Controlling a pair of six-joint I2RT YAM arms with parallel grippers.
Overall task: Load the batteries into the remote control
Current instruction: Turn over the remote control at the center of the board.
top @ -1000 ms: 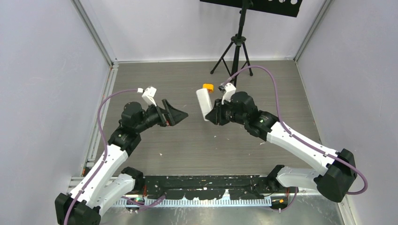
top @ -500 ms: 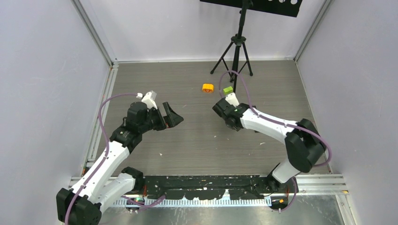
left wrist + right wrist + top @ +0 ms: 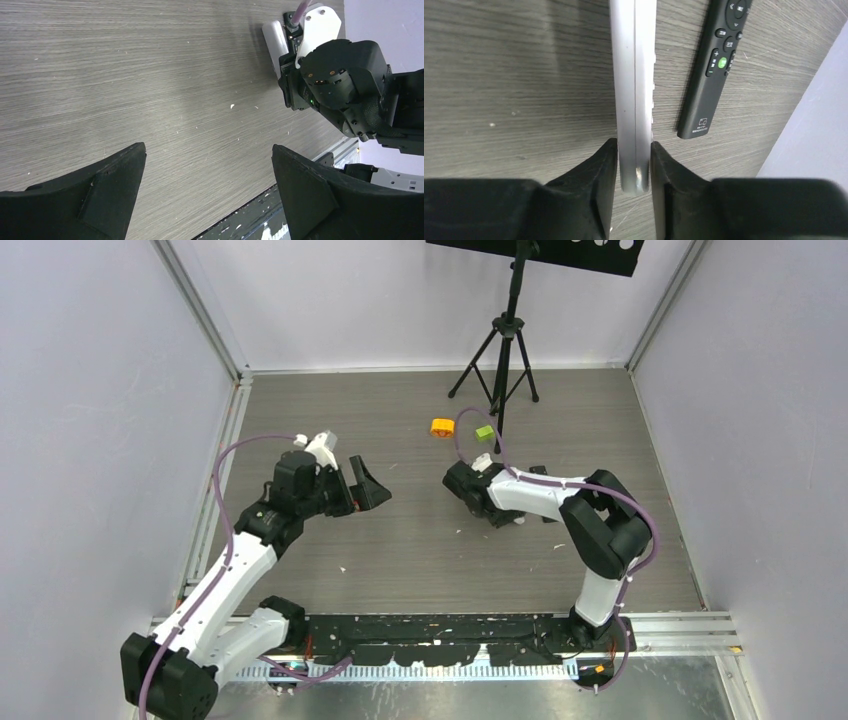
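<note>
So the right gripper [image 3: 633, 150] is pinched on the slim, smooth silver remote [image 3: 630, 75], edge-on at center frame. A matte black remote [image 3: 716, 65] lies flat just right of it. The left gripper [image 3: 208, 146] hangs spread wide over the streaky wood-grain table [image 3: 100, 75], with open room underneath.

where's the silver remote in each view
Top external: mostly hidden under the right arm's wrist, a small end showing.
Left wrist: silver remote at top right, beside that wrist.
Right wrist: centre, edge-on between the fingers.
Shared landmark: grey wood-grain table.
</note>
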